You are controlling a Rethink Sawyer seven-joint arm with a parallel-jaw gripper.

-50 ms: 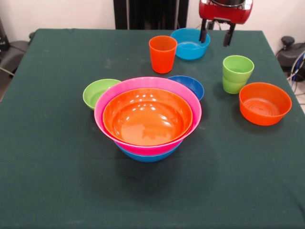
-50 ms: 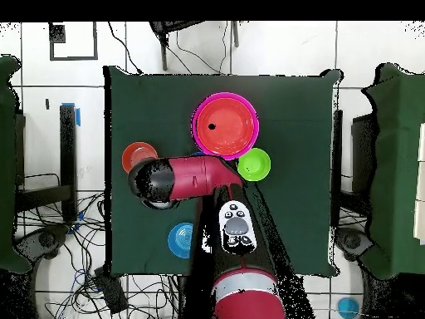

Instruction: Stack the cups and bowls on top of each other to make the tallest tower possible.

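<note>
Red-housed gripper (image 1: 216, 35) hangs above the table, about midway from front to back, its two dark fingers spread apart and holding nothing. It sits between the light blue bowl (image 1: 190, 43) and the green cups (image 1: 236, 73), which stand nested one in the other; either looks like a plausible next pick. An orange cup (image 1: 162, 53) stands beside the light blue bowl. The tower (image 1: 147, 117) occupies the table centre: orange bowl inside pink, blue underneath, widest piece in the middle. A green bowl (image 1: 97, 92) and a dark blue bowl (image 1: 189, 86) touch or nearly touch its rim. A small orange bowl (image 1: 265, 103) sits well apart. The table (image 1: 57, 171) carries a dark green cloth. Overhead, cables lie on a pale tiled floor.
</note>
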